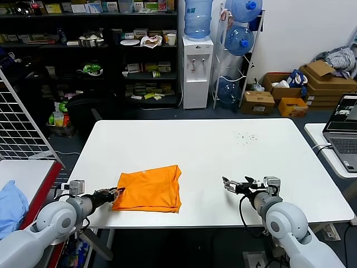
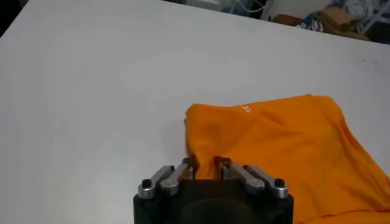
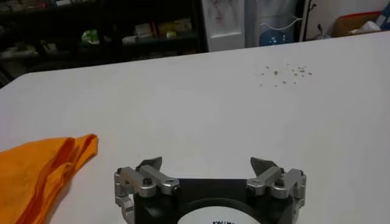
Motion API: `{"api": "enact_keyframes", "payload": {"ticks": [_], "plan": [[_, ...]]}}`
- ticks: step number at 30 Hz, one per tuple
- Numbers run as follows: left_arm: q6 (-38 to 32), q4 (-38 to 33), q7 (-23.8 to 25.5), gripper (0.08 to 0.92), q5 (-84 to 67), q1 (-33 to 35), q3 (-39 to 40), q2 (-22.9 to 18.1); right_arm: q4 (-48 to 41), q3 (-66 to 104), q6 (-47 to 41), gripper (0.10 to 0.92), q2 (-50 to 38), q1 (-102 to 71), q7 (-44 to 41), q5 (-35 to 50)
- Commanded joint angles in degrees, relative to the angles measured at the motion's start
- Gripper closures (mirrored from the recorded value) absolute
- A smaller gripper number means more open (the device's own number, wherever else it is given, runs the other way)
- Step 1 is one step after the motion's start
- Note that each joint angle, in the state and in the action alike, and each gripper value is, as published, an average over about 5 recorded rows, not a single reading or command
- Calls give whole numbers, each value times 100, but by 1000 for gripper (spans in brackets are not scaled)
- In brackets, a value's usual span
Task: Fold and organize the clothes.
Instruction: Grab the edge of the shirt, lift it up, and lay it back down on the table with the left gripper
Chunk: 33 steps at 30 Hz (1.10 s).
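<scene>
A cluttered lab storeroom: stocked black shelving (image 1: 95, 50), water dispenser (image 1: 197, 70), stacked cardboard boxes (image 1: 323, 81), laptop (image 1: 344, 131).

Orange T-shirt (image 1: 148, 189) on white table (image 1: 223, 162)

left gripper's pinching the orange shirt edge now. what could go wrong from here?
1. The left gripper bites only a small bunch at the orange T-shirt edge; the fabric may slip out or just one layer lift.
2. The shirt lies near the table front edge; a pull could drag it off.
3. The right gripper waits open, apart, so nothing pins the shirt.
</scene>
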Motion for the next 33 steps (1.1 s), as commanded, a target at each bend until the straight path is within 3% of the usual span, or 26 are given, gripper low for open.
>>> {"api": "enact_keyframes", "payload": {"ticks": [1,6,9,20,33], "plan": [[-1,-88,-19,731,-37,-15,-10,-13,-9,5,8,104,3,-3,1,-4],[2,-288,-191,870,-122,-2,-72,13,-21,1,14,104,12,-3,-4,-11],[26,-485,-367,906,-175,51,-173,126,-27,-3,17,104,8,10,-11,-10],[315,-1158,-876,907,-288,156,-761,1363,-11,-56,117,104,-11,114,-197,-205],[385,-278,-652,907,-255,266,-1193,2375,95,7,312,104,-65,73,-415,-382]]}}
